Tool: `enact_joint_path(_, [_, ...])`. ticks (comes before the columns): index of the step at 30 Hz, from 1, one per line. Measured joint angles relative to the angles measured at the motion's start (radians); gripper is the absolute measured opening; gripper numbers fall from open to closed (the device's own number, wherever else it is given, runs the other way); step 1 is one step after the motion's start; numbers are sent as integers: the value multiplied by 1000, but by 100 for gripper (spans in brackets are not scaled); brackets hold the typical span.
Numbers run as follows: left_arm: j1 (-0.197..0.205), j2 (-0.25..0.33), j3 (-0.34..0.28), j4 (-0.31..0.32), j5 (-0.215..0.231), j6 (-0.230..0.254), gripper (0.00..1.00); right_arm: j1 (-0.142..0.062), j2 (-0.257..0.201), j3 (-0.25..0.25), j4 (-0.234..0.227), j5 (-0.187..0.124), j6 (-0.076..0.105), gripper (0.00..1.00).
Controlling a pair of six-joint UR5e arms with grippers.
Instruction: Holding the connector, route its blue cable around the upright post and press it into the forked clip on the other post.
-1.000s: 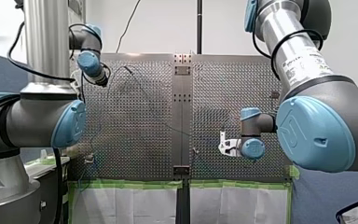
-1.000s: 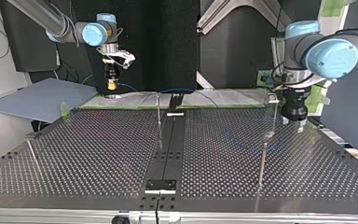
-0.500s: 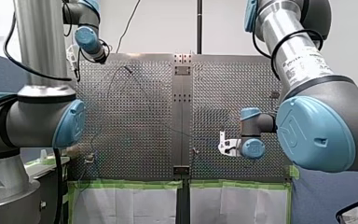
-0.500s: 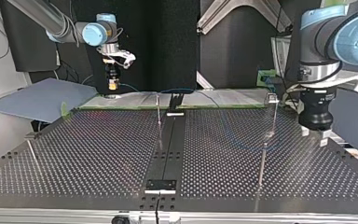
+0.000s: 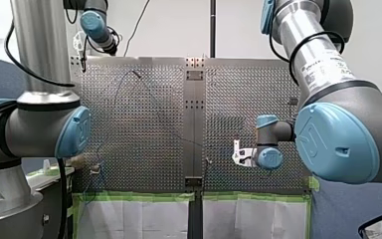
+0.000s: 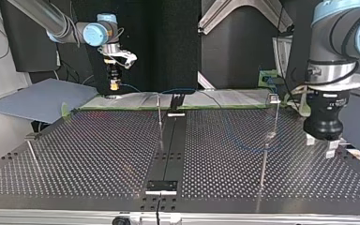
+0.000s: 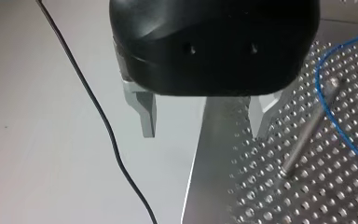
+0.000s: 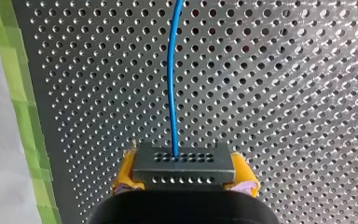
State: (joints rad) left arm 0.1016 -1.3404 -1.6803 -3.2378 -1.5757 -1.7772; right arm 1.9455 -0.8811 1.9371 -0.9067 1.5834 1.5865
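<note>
Top view: my left jaws, open and empty, have backed off the thin metal upright post; my right jaws clamp the grey perforated connector, thin blue cable free to route.

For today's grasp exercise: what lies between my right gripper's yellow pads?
The dark connector, with the blue cable leaving it over the perforated table; the right wrist view shows it.

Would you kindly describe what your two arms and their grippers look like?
Both arms are silver tubes with grey joints and light-blue caps. My left arm has black cables along it; my right arm carries a looped black cable and a white printed label. My left gripper is a glossy black housing with plain metal fingers; my right gripper is black with yellow pads.
</note>
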Motion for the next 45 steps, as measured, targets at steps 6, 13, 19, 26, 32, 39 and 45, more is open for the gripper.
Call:
enact_joint_path(6, [-13,-14,18,-55,-4,10,98,0,0,0,0,0,0,0])
enact_joint_path(13, [-23,-16,19,-114,-8,11,98,0,0,0,-2,0,0,0])
enact_joint_path(19, [-29,-16,19,-170,-19,10,98,2,0,0,1,0,0,0])
enact_joint_path(26, [-35,-16,20,-232,-25,10,98,3,0,0,2,-1,0,0])
enact_joint_path(32, [-36,-16,20,-285,-25,9,98,3,0,0,3,-1,0,0])
enact_joint_path(39, [-37,-16,20,-316,-25,9,98,3,0,0,3,-1,0,0])
enact_joint_path(45, [-38,-16,19,-318,-26,9,98,3,0,0,3,-1,0,0])
